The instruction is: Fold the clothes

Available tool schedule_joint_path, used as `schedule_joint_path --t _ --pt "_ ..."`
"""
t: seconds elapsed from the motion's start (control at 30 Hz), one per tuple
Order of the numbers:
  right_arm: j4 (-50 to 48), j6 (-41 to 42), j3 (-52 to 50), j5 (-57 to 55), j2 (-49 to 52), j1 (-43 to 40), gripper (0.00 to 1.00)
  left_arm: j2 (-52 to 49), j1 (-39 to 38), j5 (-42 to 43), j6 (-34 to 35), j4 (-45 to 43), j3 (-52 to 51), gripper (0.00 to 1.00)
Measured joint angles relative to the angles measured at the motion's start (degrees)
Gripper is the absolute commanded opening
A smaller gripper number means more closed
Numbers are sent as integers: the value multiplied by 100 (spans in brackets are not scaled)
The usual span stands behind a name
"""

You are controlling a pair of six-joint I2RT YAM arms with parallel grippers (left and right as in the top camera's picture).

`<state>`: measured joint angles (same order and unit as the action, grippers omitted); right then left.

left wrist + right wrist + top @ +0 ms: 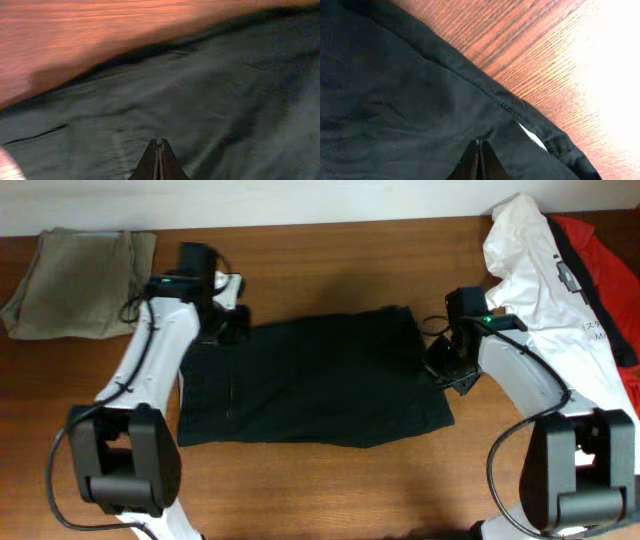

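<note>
The large black garment (310, 380) lies spread flat in a rough rectangle at the middle of the table. My left gripper (228, 322) is at its far left corner. In the left wrist view its jaws (159, 143) are shut just over the black cloth (200, 100), with nothing seen between them. My right gripper (447, 367) is at the garment's right edge. Its jaws (479, 143) are shut over the black cloth (395, 100), next to a hemmed fold with a pale tag (532, 136). The white printed T-shirt (540, 270) and the red garment (600, 250) lie heaped at the far right.
A grey-khaki folded garment (80, 270) lies at the far left corner. Bare wooden table (330, 260) shows behind the black garment and along the front edge (330, 490). The two arm bases stand at the front left and front right.
</note>
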<state>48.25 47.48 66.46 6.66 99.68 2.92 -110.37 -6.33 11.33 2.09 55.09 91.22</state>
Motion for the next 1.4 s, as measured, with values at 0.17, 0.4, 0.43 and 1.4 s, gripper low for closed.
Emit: schedule_joint_path --t 0.17,0.4,0.43,1.4 --pt "17 -120 -2 -2 -31 0 4 26 -820 96 -105 -90 -243 1" --pt "52 -151 -2 0 -33 0 4 -702 -809 -9 -52 -450 -772 1" --pt "59 -157 -2 0 -33 2 4 -907 -715 -81 -48 -522 -789 1" --pt "-1906 -160 116 1539 1342 1655 4 -811 -96 -1154 444 -111 52 1"
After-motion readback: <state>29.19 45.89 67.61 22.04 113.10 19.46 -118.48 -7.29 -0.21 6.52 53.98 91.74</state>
